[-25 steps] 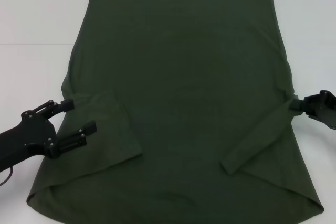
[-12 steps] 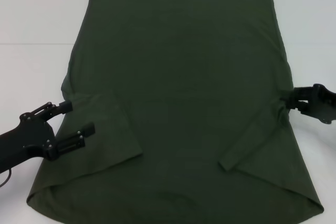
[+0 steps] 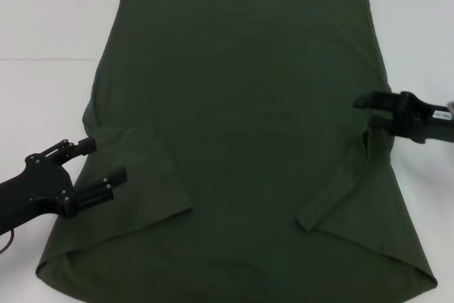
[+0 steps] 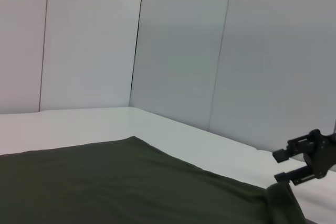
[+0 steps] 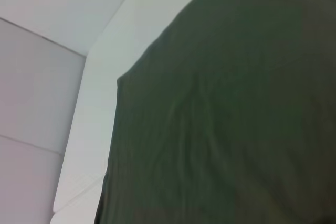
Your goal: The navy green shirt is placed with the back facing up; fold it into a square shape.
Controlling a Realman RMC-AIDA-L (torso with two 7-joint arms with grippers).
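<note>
The navy green shirt [image 3: 241,104] lies flat on the white table, plain back up, and fills most of the head view. Both short sleeves are folded inward over the body. My left gripper [image 3: 101,161] hangs open over the folded left sleeve at the shirt's left edge, holding nothing. My right gripper [image 3: 365,111] hovers open above the shirt's right edge, just over a small raised fold where the right sleeve [image 3: 340,182] begins. The left wrist view shows the shirt [image 4: 105,182] and, far off, the right gripper [image 4: 282,165] with its fingers apart. The right wrist view shows only shirt fabric [image 5: 236,103], table and wall panels.
White table [image 3: 50,26] surrounds the shirt on the left, right and far sides. Pale wall panels [image 4: 178,51] stand behind the table. The shirt's collar end reaches the bottom edge of the head view.
My right gripper has moved inward and away from me, from the shirt's right edge to above the cloth; the sleeve's top has bunched slightly. The left gripper has stayed in place.
</note>
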